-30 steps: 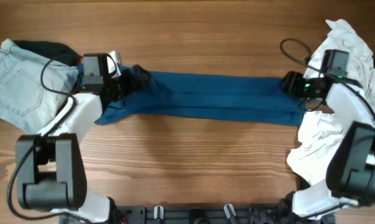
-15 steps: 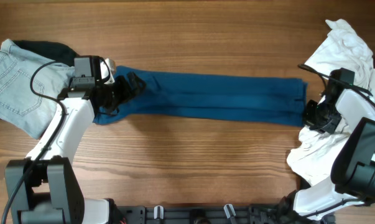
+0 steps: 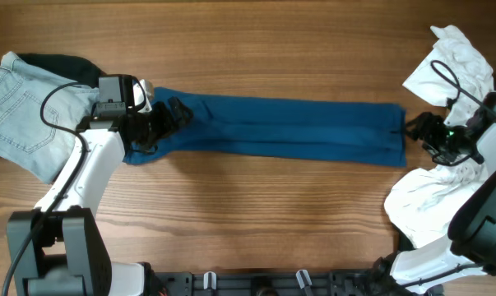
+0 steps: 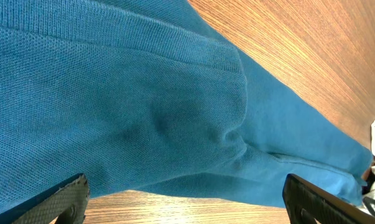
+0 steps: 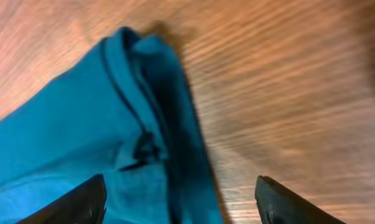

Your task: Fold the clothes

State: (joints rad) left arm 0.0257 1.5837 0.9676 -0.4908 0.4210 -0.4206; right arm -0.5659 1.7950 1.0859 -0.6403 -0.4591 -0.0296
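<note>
Overhead: deep-blue shirt point(image 3: 280, 127) stretched as a long folded band across the table point(image 3: 256, 205), between jeans point(image 3: 21, 111) and white garment point(image 3: 453, 66). Left gripper point(image 3: 169, 119) low over its bunched left end, spread wide, empty. Right gripper point(image 3: 418, 130) at the right end, fingers apart, pinching nothing. Left wrist only: fine knit weave, seam ridge. Right wrist only: stacked layers at the corner, blurred.

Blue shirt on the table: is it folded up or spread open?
Partly folded: the shirt lies as a long narrow band, and the right wrist view shows stacked layers at its end.
</note>
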